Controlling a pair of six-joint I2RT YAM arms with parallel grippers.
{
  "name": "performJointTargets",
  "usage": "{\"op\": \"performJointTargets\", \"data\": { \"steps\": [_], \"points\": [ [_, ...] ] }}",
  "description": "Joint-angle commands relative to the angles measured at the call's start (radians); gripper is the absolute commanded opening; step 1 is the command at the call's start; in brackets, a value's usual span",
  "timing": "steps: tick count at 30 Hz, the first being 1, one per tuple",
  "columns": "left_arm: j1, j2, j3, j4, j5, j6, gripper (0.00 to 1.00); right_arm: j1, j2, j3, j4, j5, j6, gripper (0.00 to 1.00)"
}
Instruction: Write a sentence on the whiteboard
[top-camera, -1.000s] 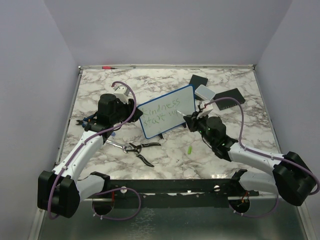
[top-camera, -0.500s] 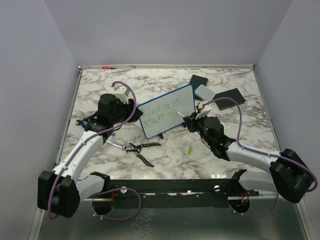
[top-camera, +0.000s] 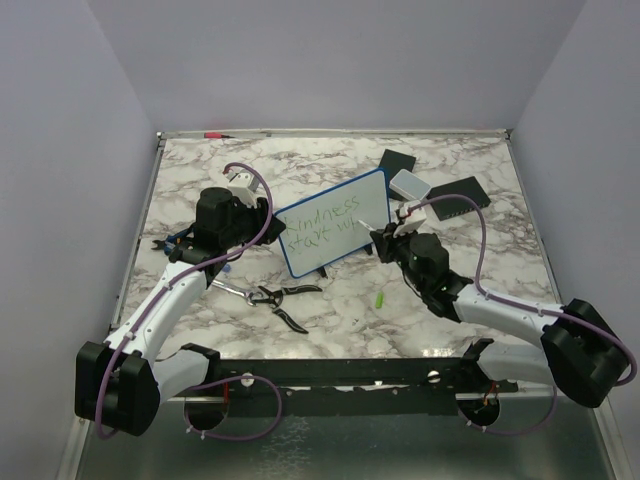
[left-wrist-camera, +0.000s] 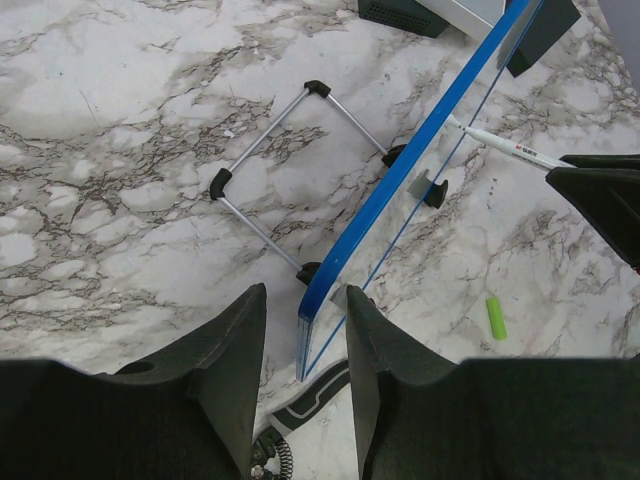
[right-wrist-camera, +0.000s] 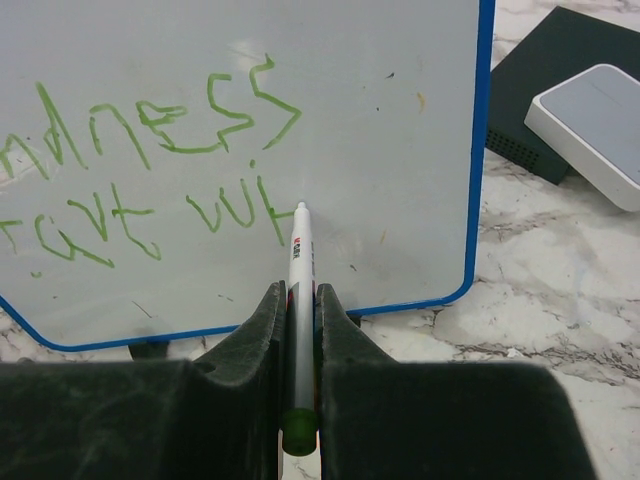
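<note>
The whiteboard (top-camera: 335, 222) has a blue frame (left-wrist-camera: 400, 190) and stands tilted on a wire stand at mid table. The sentence (right-wrist-camera: 150, 130) is green handwriting in two lines; the lower line ends in "wit". My right gripper (right-wrist-camera: 300, 290) is shut on a white marker (right-wrist-camera: 300, 255). The marker's tip touches the board just right of the last green stroke. My left gripper (left-wrist-camera: 306, 290) straddles the board's left end. Its right finger lies against the frame, and a gap shows on the left side. In the top view, the left gripper (top-camera: 268, 228) and right gripper (top-camera: 385, 238) flank the board.
Black-handled pliers (top-camera: 275, 297) lie in front of the board, and a green marker cap (top-camera: 380, 300) lies to their right. Behind the board on the right are two black pads (top-camera: 397, 162) (top-camera: 460, 198) and a white box (top-camera: 409, 184). A red pen (top-camera: 215, 133) lies at the back edge.
My right arm has shifted slightly with the marker beside the end of the lower line. The left arm and the board have not moved.
</note>
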Motion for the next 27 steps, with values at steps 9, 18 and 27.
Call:
{"op": "performJointTargets", "data": {
  "steps": [9,18,27],
  "points": [
    [0.009,-0.020,-0.009,0.010,0.011,0.010,0.38,0.002,-0.048,0.025,0.058,-0.052,-0.038,0.01],
    [0.009,-0.023,-0.010,0.010,0.011,0.011,0.38,0.001,0.018,0.037,0.078,-0.039,-0.033,0.01],
    [0.009,-0.025,-0.010,0.010,0.010,0.010,0.38,0.002,0.001,-0.011,0.041,-0.029,0.008,0.01]
  ]
}}
